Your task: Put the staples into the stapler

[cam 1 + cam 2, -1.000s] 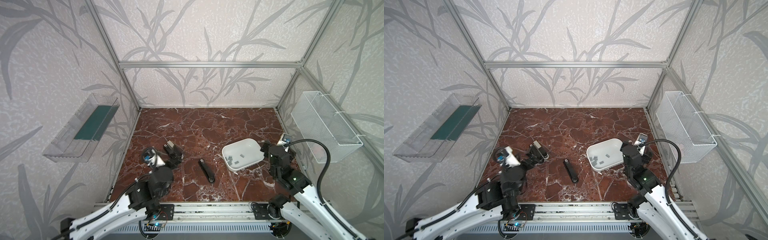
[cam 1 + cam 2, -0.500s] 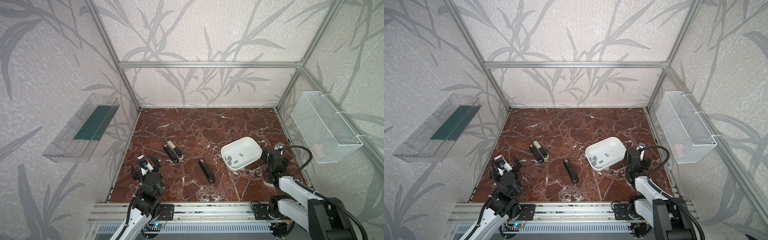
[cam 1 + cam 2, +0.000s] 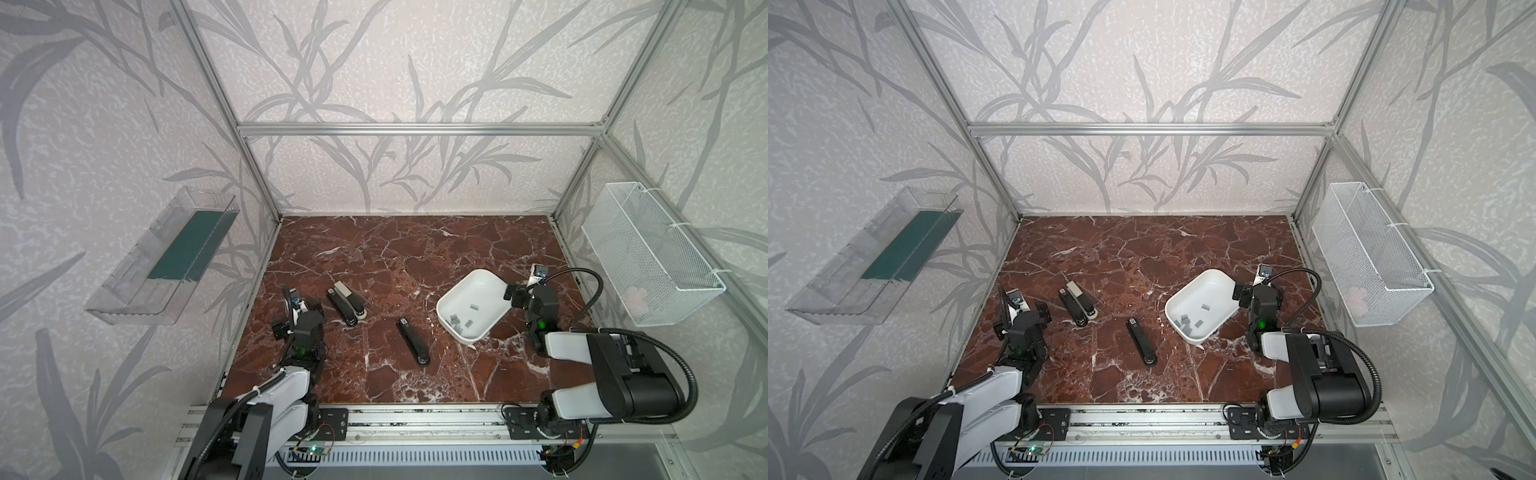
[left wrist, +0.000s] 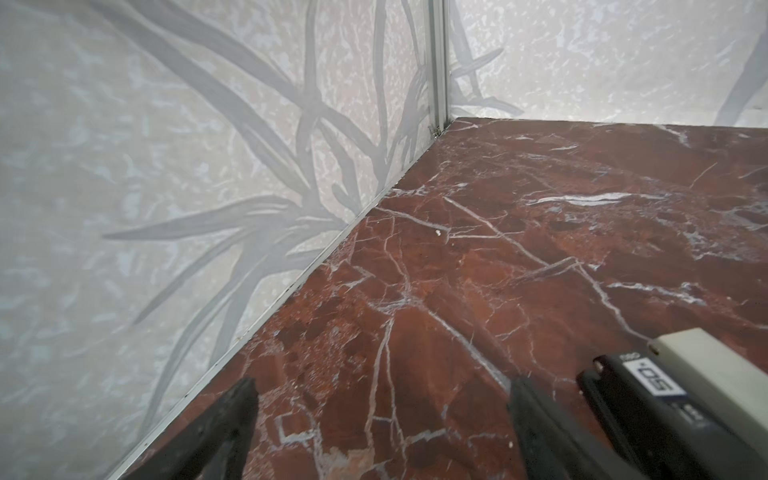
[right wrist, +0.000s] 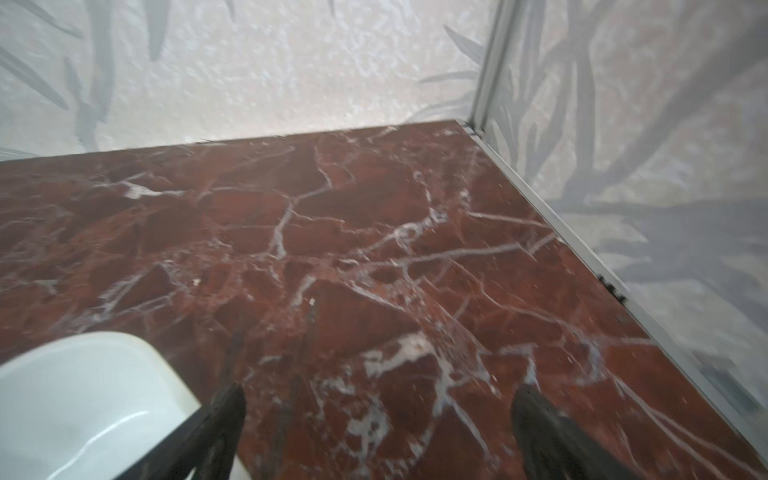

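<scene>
Left tool (image 4: pixel 384 384): jaws stand wide apart with only bare counter (image 4: pixel 540 249) between them; nothing is gripped. An all-black stapler, with a black-and-beige one right beside it on the far side, lies flat on the counter just outside this tool's inner finger, the one toward the middle of the counter. A narrow strip of counter shows between finger and stapler, so the two are not in contact. In a top view the same stapler (image 3: pixel 345 303) lies just beside the tool on its inner side, its length slanting across the counter. A third, all-black stapler (image 3: pixel 412 341) lies farther out on that same side, between my two tools and well apart from each. Right tool (image 5: pixel 380 390): jaws likewise spread wide, empty, with bare counter in the gap. The white tray (image 5: pixel 83 395) sits hard against this tool's inner finger; I cannot tell whether rim and finger touch. The staples (image 3: pixel 455 320) lie loose on the floor of that tray as several small grey strips, some bunched together and one a little apart. They are on the inner side of my right tool, set back from its fingertips toward my base, near it but not between its jaws. From my left tool they are well apart, beyond all three staplers. No staple is visible in any stapler.
</scene>
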Robot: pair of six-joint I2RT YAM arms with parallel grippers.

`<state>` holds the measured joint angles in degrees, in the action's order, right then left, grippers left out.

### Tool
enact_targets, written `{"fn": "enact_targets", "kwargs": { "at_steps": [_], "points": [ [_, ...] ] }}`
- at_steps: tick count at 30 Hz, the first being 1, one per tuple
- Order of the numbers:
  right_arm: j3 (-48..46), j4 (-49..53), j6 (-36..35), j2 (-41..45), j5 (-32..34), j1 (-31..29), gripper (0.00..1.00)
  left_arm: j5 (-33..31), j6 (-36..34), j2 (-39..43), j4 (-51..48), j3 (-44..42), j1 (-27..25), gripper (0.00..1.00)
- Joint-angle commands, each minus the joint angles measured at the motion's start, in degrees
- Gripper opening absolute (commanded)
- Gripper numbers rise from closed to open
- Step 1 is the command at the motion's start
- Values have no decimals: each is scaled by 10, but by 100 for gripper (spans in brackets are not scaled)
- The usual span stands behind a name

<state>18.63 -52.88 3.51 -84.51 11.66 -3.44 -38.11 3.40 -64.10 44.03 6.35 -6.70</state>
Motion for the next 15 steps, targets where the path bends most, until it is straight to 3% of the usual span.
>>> {"fn": "enact_targets", "kwargs": {
  "at_steps": [1, 4, 7, 9, 13, 15],
  "points": [
    [-5, -105, -53, -69, -95, -4, 99, 48, -10, -59, 119, 32, 8, 95],
    [18, 22, -37, -20, -60, -6, 99, 75, -18, -117, 173, 46, 15, 96],
    [14, -40, -49, -53, -55, -13, 99, 149, 9, -197, 204, 69, 41, 97],
    [15, -37, -50, -53, -55, -15, 99, 159, 4, -259, 253, 80, 46, 98],
    [31, 26, -48, -32, -55, -15, 99, 183, 19, -252, 128, 135, 61, 99],
    [30, 17, -48, -35, -54, -15, 99, 183, 13, -261, 131, 141, 61, 99]
  ]
}}
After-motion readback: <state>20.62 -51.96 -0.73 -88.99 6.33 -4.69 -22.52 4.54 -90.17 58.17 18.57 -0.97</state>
